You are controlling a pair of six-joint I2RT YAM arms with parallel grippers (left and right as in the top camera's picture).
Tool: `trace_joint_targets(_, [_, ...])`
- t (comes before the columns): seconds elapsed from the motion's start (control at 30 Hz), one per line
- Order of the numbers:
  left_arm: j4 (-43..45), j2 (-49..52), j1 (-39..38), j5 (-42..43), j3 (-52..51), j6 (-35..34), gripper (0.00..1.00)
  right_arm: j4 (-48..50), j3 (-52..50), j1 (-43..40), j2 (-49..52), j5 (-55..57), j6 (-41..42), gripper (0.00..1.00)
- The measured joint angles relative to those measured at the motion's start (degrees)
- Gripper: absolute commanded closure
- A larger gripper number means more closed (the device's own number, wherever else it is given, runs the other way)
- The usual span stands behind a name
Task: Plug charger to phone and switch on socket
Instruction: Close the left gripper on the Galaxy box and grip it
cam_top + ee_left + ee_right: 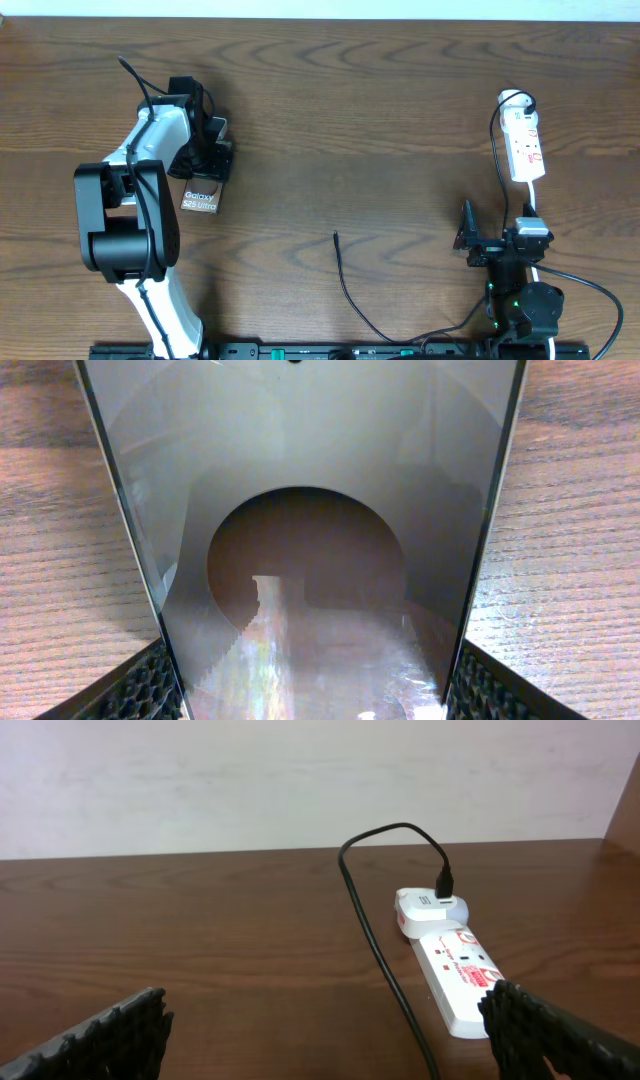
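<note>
The phone (200,197) lies on the left of the table, its white "Galaxy" lettering showing. My left gripper (205,150) sits over its far end. In the left wrist view the phone (320,510) fills the space between my fingers (318,685), which press on both its edges. The charger's plug tip (336,238) lies free at mid-table, and its black cable runs toward the front edge. The white socket strip (525,148) lies at the far right, with the black cable (375,940) plugged into a white adapter at its far end. My right gripper (470,240) is open and empty, short of the strip (455,975).
The wooden table (380,120) ends at a pale wall behind the strip. The strip's white cord (535,200) runs back under my right arm. A black rail runs along the front edge.
</note>
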Motion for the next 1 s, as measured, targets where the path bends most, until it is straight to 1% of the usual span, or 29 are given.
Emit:
trace_joint_targets(0.07, [0.0,0.0,0.0,0.0,0.0,0.0,0.34,0.0,0.0,0.0,0.0,0.0,0.0,0.01])
trace_joint_targets(0.23, [0.0,0.0,0.0,0.0,0.0,0.0,0.42,0.0,0.0,0.0,0.0,0.0,0.0,0.01])
trace_joint_targets(0.33, [0.0,0.0,0.0,0.0,0.0,0.0,0.53,0.0,0.0,0.0,0.0,0.0,0.0,0.01])
trace_joint_targets(0.37, [0.0,0.0,0.0,0.0,0.0,0.0,0.67,0.0,0.0,0.0,0.0,0.0,0.0,0.01])
trace_joint_targets(0.4, [0.0,0.0,0.0,0.0,0.0,0.0,0.77,0.0,0.0,0.0,0.0,0.0,0.0,0.01])
trace_joint_targets(0.43, [0.0,0.0,0.0,0.0,0.0,0.0,0.81,0.0,0.0,0.0,0.0,0.0,0.0,0.01])
trace_joint_targets(0.47, [0.0,0.0,0.0,0.0,0.0,0.02,0.92,0.0,0.0,0.0,0.0,0.0,0.0,0.01])
trace_joint_targets(0.83, [-0.63,0.0,0.0,0.57,0.28,0.04,0.93,0.0,0.0,0.0,0.0,0.0,0.0,0.01])
trace_joint_targets(1.0, [-0.79,-1.22,-0.02,3.56,0.46,0.02,0.93,0.0,0.0,0.0,0.0,0.0,-0.02,0.01])
